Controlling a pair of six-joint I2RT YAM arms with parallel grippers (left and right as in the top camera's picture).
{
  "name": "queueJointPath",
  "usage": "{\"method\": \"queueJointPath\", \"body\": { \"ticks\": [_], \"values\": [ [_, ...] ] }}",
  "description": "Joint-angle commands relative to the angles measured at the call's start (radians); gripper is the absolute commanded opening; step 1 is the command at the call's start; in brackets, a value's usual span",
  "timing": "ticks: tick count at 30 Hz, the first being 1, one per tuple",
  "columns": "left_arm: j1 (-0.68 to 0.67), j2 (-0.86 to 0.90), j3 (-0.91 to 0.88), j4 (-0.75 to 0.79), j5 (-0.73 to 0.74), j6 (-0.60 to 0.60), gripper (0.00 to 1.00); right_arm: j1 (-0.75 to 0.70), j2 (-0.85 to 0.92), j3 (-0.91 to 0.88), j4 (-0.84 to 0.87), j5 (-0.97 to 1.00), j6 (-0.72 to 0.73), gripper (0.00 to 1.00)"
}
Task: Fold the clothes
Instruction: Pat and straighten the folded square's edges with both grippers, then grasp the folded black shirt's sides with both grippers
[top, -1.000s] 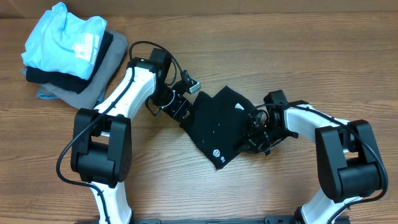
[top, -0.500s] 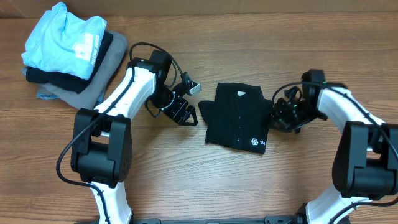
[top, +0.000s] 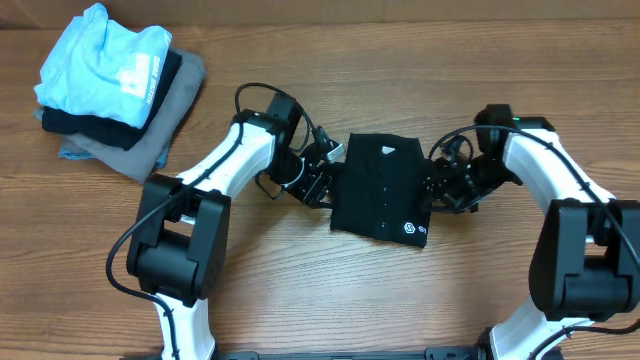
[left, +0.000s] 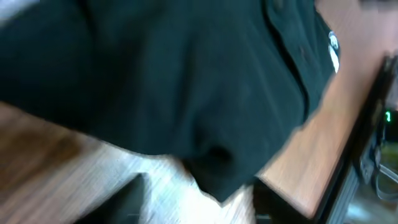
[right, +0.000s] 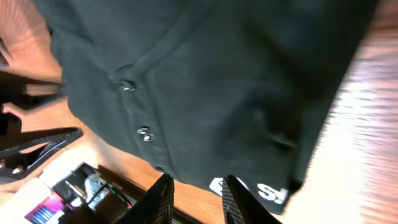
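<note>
The clothes, a black polo shirt (top: 385, 190), lie folded into a rough rectangle on the wooden table (top: 300, 290), with the white logo (top: 408, 229) at the near right corner. My left gripper (top: 322, 183) is at the shirt's left edge. In the blurred left wrist view the black fabric (left: 186, 81) fills the top and one corner reaches in between the jaws of the gripper (left: 199, 208), which stand apart. My right gripper (top: 440, 190) is at the shirt's right edge. Its jaws (right: 198, 202) stand narrowly open over the shirt's edge, right beside its white print (right: 270, 191).
A pile of garments sits at the back left corner: a light blue shirt (top: 105, 60) on top, dark fabric under it and a grey garment (top: 165, 110) at the bottom. Cables loop above both wrists.
A second ago the shirt lay diagonal with both grippers at it; it now lies square and folded. The left gripper has moved right to its left edge, and the right gripper has opened.
</note>
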Motion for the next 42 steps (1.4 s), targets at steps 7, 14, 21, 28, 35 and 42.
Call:
{"method": "queueJointPath", "body": {
  "ticks": [7,14,21,28,35,42],
  "values": [
    [-0.006,0.003,-0.014,0.176,-0.018,-0.208,0.88,0.105,-0.03,-0.002,0.111,-0.001,0.071,0.4],
    [-0.029,0.037,-0.016,0.208,-0.065,-0.251,0.86,0.114,-0.03,-0.053,0.172,0.079,0.166,0.41],
    [-0.034,0.095,-0.016,0.296,0.162,-0.267,0.47,0.114,-0.03,-0.095,0.2,0.087,0.174,0.41],
    [-0.021,0.072,0.035,0.307,0.171,-0.287,0.3,0.114,-0.03,-0.132,0.209,0.184,0.216,0.43],
    [-0.026,0.025,0.081,0.308,0.224,-0.285,0.32,0.114,-0.029,-0.148,0.222,0.184,0.216,0.45],
    [-0.053,0.022,0.083,0.283,0.22,-0.232,0.75,0.114,-0.026,-0.172,0.241,0.184,0.219,0.46]
  ]
}}
